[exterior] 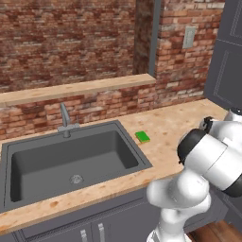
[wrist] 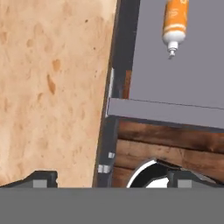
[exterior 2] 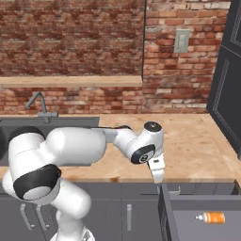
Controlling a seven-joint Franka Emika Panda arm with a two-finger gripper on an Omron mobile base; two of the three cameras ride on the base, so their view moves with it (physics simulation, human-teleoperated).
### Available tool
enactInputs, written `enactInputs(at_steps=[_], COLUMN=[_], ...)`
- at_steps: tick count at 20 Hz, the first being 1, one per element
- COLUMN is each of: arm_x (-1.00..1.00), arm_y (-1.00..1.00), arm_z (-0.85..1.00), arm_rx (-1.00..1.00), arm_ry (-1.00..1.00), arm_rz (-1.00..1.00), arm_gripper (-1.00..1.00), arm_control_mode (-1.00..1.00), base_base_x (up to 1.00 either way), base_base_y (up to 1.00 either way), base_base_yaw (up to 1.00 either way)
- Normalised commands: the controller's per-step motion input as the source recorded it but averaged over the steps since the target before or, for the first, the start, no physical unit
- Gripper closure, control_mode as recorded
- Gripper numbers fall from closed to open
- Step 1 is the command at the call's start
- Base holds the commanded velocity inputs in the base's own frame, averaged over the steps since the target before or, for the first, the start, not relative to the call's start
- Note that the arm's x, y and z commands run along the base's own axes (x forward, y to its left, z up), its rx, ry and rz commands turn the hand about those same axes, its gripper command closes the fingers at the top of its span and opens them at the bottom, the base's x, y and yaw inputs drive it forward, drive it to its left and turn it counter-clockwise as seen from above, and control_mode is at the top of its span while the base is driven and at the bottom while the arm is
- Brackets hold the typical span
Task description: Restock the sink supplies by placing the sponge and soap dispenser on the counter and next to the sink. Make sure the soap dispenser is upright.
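Item 1: soap dispenser [wrist: 175, 24], lying flat in open drawer [exterior 2: 197, 207]; label writing unreadable. My gripper [exterior 2: 158, 175]: fingers spread, holding nothing.

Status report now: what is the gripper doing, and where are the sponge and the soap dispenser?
Gripper open, empty, at counter edge. Sponge on counter right of sink. Soap dispenser lying flat in open drawer. Nothing blocking.
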Motion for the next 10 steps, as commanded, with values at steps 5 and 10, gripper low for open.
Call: enactInputs(at_steps=[5, 10], arm_x=[-0.61, -0.31], arm_y=[-0.83, -0.87], arm_z=[-0.43, -0.09], arm_rx=[0.18, 0.11], arm_ry=[0.0, 0.0], arm_rz=[-0.23, -0.23], arm_gripper=[-1.0, -1.0], arm_control_mode=[-1.0, -1.0], base_base_x=[0.0, 0.0], base_base_y=[0.0, 0.0], base_base_yaw=[0.0, 0.0])
